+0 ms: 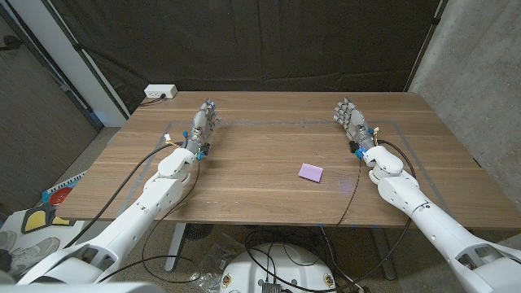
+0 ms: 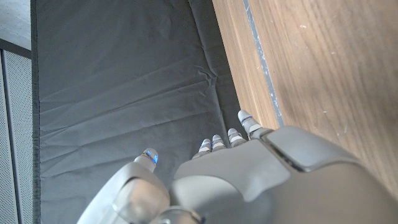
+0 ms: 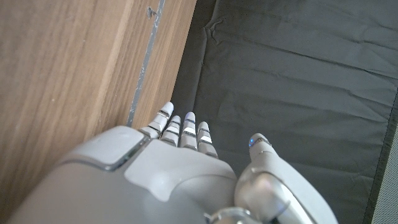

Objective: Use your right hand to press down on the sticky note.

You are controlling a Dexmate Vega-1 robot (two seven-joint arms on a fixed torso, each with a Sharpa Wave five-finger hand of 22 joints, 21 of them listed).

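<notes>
Evenly lit from above, soft and diffuse; tabletop (image 1: 269,163) bright with no hard glare, only a faint sheen along the wood grain. Short, weak shadows under both arms. Dark curtain (image 1: 269,41) behind swallowing light, folds barely readable in head view, clearer in wrist views. Head view sharp, slight bowing at edges. Wrist views: near hand shells softly blurred, wood grain beyond in focus.

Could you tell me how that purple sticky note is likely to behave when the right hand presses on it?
The sticky note lies flat and thin on the table, so it is probably light and floppy. It may slide under a sideways push; a straight-down press should hold it.
</notes>
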